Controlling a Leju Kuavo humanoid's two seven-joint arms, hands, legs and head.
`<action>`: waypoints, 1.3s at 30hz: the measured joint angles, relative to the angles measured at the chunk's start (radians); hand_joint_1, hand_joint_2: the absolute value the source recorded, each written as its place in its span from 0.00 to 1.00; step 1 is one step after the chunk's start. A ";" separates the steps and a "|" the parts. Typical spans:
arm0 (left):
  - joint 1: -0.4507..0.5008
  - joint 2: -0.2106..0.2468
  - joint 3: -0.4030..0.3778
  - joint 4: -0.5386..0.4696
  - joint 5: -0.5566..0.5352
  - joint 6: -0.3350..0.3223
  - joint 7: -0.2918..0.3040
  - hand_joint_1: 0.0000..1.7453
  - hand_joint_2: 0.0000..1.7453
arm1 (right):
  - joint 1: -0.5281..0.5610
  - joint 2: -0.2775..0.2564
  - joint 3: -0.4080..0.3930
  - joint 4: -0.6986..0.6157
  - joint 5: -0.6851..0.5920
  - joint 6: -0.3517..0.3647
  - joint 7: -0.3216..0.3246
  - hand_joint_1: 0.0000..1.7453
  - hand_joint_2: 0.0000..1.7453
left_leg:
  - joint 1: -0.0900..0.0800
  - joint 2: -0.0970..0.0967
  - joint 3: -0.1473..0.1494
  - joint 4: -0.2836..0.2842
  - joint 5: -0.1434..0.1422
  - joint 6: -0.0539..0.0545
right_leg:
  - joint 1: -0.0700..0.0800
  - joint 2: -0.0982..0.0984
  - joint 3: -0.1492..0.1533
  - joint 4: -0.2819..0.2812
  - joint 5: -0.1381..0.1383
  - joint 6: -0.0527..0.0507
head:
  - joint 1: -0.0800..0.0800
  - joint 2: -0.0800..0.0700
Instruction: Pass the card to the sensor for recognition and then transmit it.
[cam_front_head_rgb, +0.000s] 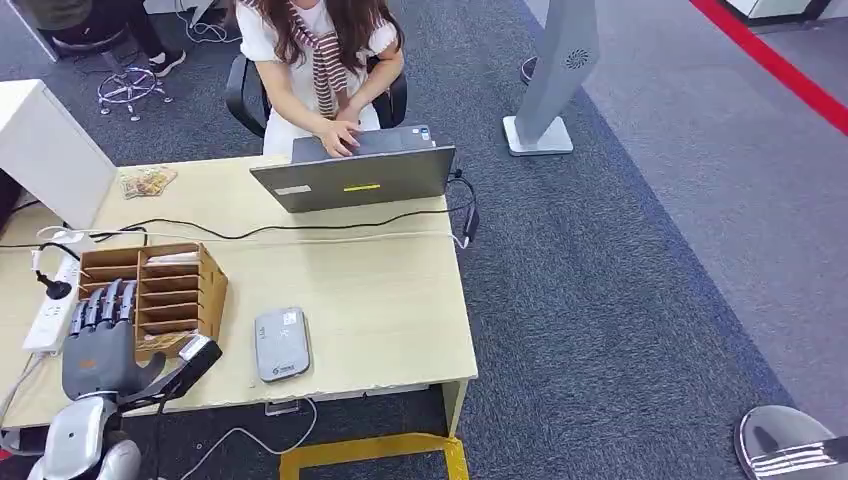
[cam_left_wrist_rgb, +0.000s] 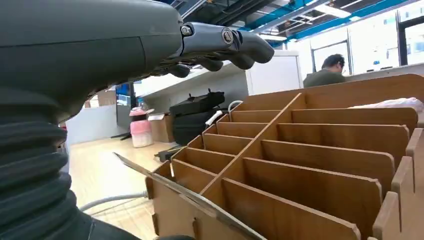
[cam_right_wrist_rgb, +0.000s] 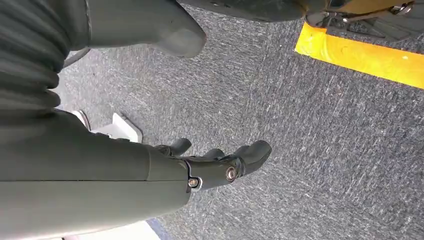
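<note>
Left hand (cam_front_head_rgb: 100, 345) at lower left of frame, fingers over wooden organizer (cam_front_head_rgb: 170, 290), thumb beside card (cam_front_head_rgb: 198, 349); right hand (cam_right_wrist_rgb: 215, 165) hangs released above carpet.

The pale wooden desk (cam_front_head_rgb: 400, 310) carries a laptop (cam_front_head_rgb: 355, 178), wooden organizer (cam_front_head_rgb: 160, 290), grey sensor (cam_front_head_rgb: 281, 344), and power strip (cam_front_head_rgb: 50, 310).

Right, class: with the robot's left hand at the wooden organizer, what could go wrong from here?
1. The thin card sits by the left hand's thumb, close against the wooden organizer; it could catch on a divider and slip.
2. The grey sensor lies near the table edge; a clumsy sweep might nudge it.
</note>
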 joint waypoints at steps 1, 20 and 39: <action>0.000 0.000 0.000 0.000 0.000 -0.001 -0.001 0.00 1.00 | 0.000 0.000 0.000 0.000 0.000 0.000 0.000 0.00 1.00 | 0.000 0.000 0.000 0.000 0.000 0.000 | 0.000 0.000 0.000 0.000 0.000 0.000 | 0.000 0.000; -0.002 -0.011 -0.025 0.000 -0.002 -0.019 -0.003 0.00 1.00 | -0.001 0.000 0.000 0.000 0.005 0.000 0.000 0.00 1.00 | 0.000 0.000 0.000 0.000 0.000 0.000 | 0.000 0.000 0.000 0.000 0.000 0.000 | 0.000 0.000; -0.008 -0.015 -0.042 0.000 0.001 -0.018 0.000 0.00 1.00 | -0.001 0.000 0.001 0.000 0.005 0.001 -0.006 0.00 1.00 | 0.000 0.000 0.000 0.000 0.000 0.000 | 0.000 0.000 0.000 0.000 0.000 0.000 | 0.000 0.000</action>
